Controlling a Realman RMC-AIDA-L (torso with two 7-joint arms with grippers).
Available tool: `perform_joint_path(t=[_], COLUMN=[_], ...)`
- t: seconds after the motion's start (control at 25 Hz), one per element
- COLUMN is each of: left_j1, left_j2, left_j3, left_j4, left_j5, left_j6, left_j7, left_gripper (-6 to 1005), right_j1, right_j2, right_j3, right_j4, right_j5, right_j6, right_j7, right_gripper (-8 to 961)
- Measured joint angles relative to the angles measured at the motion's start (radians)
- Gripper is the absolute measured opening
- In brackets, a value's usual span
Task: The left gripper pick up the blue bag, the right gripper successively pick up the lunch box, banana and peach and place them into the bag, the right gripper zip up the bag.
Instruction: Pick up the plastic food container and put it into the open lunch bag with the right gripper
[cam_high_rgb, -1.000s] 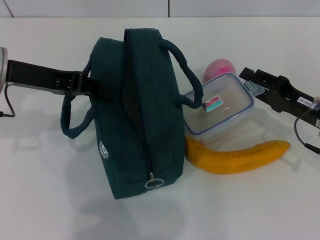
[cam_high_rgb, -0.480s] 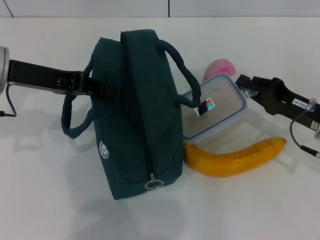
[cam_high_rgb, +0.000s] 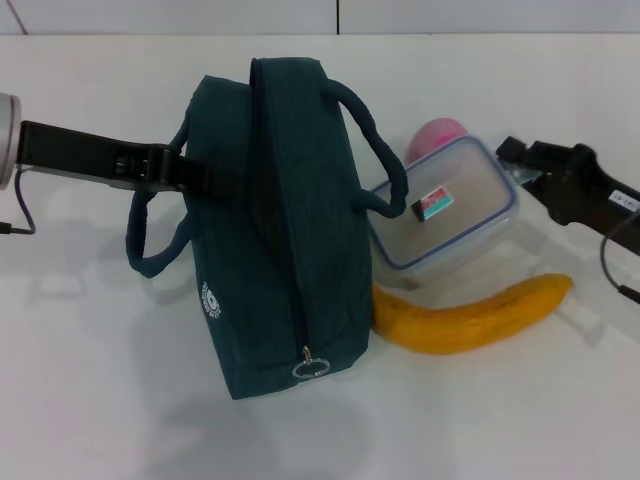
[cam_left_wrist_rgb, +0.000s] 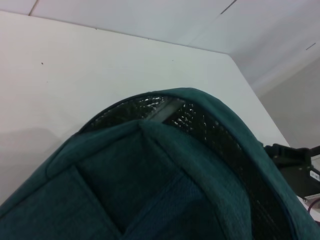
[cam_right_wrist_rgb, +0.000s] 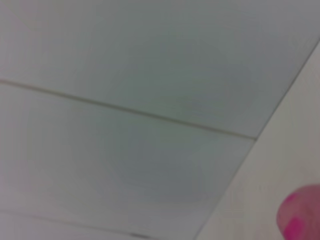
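Landmark: the blue bag (cam_high_rgb: 275, 220), standing on the white table (cam_high_rgb: 90, 380) with its zipper ridge up and the metal ring pull (cam_high_rgb: 307, 368) at its near end.

The left gripper (cam_high_rgb: 180, 170) sits against the bag's left flank, between the two ends of the left handle loop (cam_high_rgb: 150, 240). Judgement: it holds the bag to keep it steady and its mouth available for loading. The left wrist view shows silver lining (cam_left_wrist_rgb: 150, 107) through a gap along the top, so the zipper looks at least partly undone at that end. The fingers are buried against the fabric and appear closed on the bag's side, though the contact itself is hidden.

The lunch box (cam_high_rgb: 445, 215) lies just right of the bag, its left edge under the right handle loop (cam_high_rgb: 370, 150). The peach (cam_high_rgb: 438, 135) sits behind the box and touches it or nearly so. The banana (cam_high_rgb: 470, 315) lies in front of the box, its stem end against the bag's lower right side.

The right gripper (cam_high_rgb: 522, 165) is at the box's far right edge, level with the lid rim, apparently to take the box first. Its fingers seem set on the rim; whether they are clamped or merely touching cannot be told. All three items are outside the bag.
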Motion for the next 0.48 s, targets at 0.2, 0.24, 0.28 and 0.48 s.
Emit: perform_joint_path(t=[0.2,0.24,0.28,0.48], left_j1=[0.005,0.008,0.01,0.017], left_j2=[0.0,0.0,0.0,0.0], left_j3=[-0.007,-0.008,-0.009,-0.009], left_j4=[0.0,0.0,0.0,0.004], left_j5=[-0.008,-0.015,-0.021,-0.055], left_j6=[0.0,0.0,-0.001,-0.001], left_j7=[0.008,0.011,0.014,0.035], left_gripper=[64,64,64,64], right_j1=[-0.035,-0.043,-0.05,-0.075], right_j2=[-0.005,-0.006,-0.006,-0.009], right_j3=[0.0,0.0,0.0,0.0], right_j4=[-0.007,-0.008,-0.008,-0.009], right_j5=[0.053,0.059,0.063,0.083], right_j6=[-0.029,-0.034,-0.037,-0.064], right_j7=[0.009,0.013,0.017,0.03], right_gripper=[100,101,102,106])
